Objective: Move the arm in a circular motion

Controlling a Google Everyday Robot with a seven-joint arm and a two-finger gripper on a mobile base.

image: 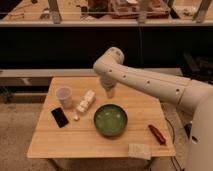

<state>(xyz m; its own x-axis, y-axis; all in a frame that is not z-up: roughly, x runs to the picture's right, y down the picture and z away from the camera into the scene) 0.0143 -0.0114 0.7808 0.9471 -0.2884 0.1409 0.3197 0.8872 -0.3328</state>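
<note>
The cream-white arm (150, 85) reaches in from the right edge over the wooden table (55, 145). Its thick tube segment carries a row of small dark dots. The bulbous elbow joint (112, 58) sits above the table's far middle. The gripper (110, 92) hangs down from the elbow, well above the tabletop. It is behind the green bowl (110, 120) and to the right of the white block-like object (86, 101). It holds nothing that I can see.
On the table are a clear plastic cup (64, 96), a black phone (60, 117), a reddish-brown item (156, 134) and a pale sponge or napkin (139, 150). A dark counter wall (60, 50) runs behind the table.
</note>
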